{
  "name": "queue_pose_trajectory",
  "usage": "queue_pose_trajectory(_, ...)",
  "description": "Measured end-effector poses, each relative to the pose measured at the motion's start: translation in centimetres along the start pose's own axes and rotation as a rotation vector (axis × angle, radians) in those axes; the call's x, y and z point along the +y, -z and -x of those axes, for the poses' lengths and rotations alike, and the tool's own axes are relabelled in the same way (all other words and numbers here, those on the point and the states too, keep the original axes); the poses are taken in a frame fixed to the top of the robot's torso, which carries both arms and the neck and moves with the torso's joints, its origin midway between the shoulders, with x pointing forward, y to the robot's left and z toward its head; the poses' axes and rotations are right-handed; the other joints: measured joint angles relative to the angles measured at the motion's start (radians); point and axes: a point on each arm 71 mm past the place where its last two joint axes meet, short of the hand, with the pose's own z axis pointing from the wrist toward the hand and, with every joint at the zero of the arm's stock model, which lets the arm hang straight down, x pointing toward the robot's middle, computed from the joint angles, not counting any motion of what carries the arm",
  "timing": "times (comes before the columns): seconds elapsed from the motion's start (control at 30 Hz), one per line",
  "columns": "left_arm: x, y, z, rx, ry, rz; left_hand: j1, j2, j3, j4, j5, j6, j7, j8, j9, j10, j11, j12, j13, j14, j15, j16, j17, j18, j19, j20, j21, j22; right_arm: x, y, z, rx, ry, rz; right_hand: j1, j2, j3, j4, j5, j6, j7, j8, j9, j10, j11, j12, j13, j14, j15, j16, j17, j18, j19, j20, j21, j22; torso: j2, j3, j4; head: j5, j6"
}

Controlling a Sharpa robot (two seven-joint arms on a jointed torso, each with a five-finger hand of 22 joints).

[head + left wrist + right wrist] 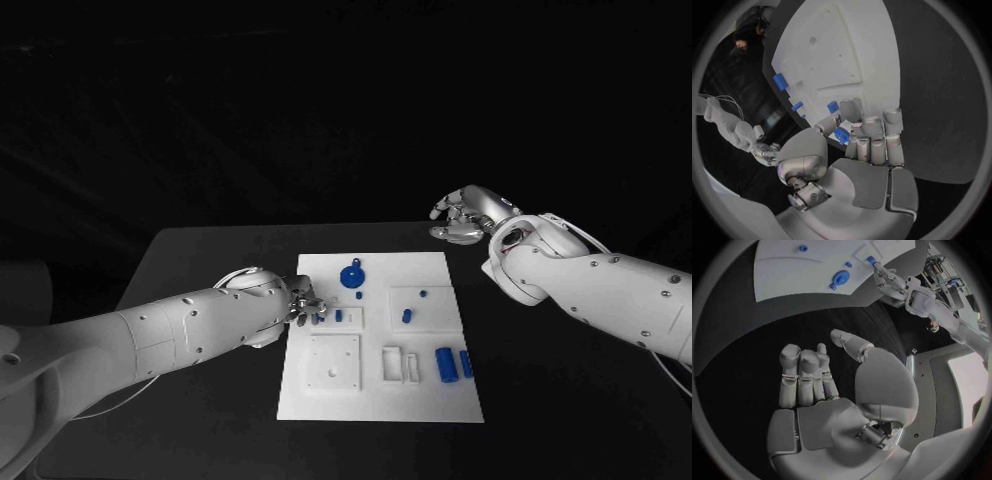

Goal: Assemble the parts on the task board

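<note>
The white task board (433, 400) lies in the middle of the table. My left hand (293, 302) rests at the board's left edge and pinches a small blue part (841, 135) between thumb and fingers, just above the board (854, 50). A blue peg (339, 315) stands right beside those fingers. A round blue disc (352, 275) lies near the board's far side and also appears in the right wrist view (841, 278). Two blue cylinders (454, 365) lie side by side at the near right. My right hand (467, 216) hovers beyond the board's far right corner, holding nothing, its fingers (804, 375) partly curled.
Two small blue pieces (414, 305) sit in the raised square block right of centre. A square plate with holes (333, 362) and narrow slots (400, 364) occupy the near part of the board. Black table (202, 260) surrounds the board on all sides.
</note>
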Motion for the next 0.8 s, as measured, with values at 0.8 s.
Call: queue_pose_trajectory(0.8,-0.32,0.08,-0.09,0.028,-0.021,-0.002,0.016,-0.029,-0.013,0.007,-0.004,0.0,0.0,-0.004,0.003,0.0,0.0,0.016,0.001,0.0,0.0,0.009,0.0,0.0,0.0,0.0,0.008,0.0,-0.05,0.04,-0.09,0.002,-0.001,-0.001,0.0,0.0,0.0,0.0,0.0,-0.002,0.002,0.0,0.0,0.0,0.0,0.0,-0.001,0.0,0.0,0.0,0.0,0.0,0.0,0.0,0.0,0.0,0.0,0.0,0.0007,0.001,-0.002)
